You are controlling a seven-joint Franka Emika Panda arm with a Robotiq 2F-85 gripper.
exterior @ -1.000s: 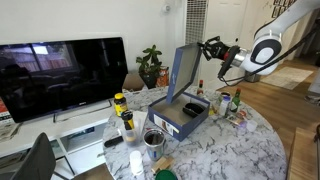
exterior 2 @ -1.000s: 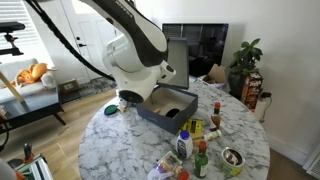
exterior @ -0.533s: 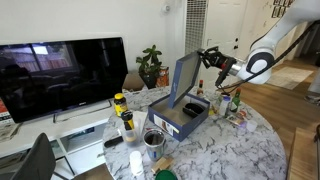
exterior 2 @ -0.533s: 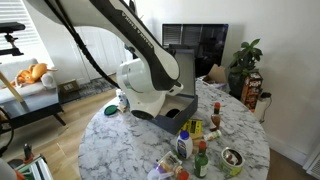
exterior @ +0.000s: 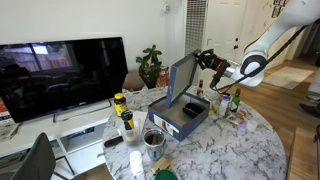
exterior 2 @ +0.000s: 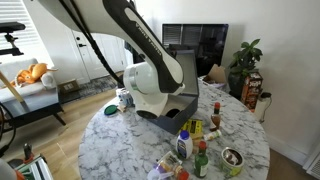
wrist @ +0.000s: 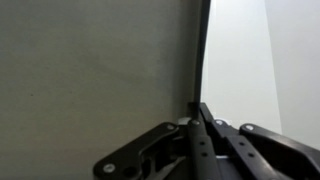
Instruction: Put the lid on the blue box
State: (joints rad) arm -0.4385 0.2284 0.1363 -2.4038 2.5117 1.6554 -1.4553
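Gripper [exterior: 204,57] pressed together, pinching the top rim of the lid [exterior: 183,78]. Wrist view: fingers [wrist: 186,136] clamp the thin edge, and the lid's grey inner face fills the frame on one side of them. Lid hangs near upright below the gripper, slightly tilted. Its lower edge is at the box [exterior: 178,118]; contact cannot be told. Box sits open on the marble table [exterior: 235,148], below the gripper.

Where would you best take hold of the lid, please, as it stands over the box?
By the thin rim along its upper edge, coming in edge-on as the gripper does: the lid stands almost upright over the box, so its broad faces offer nothing to pinch, while the low rim fits between closed jaws.
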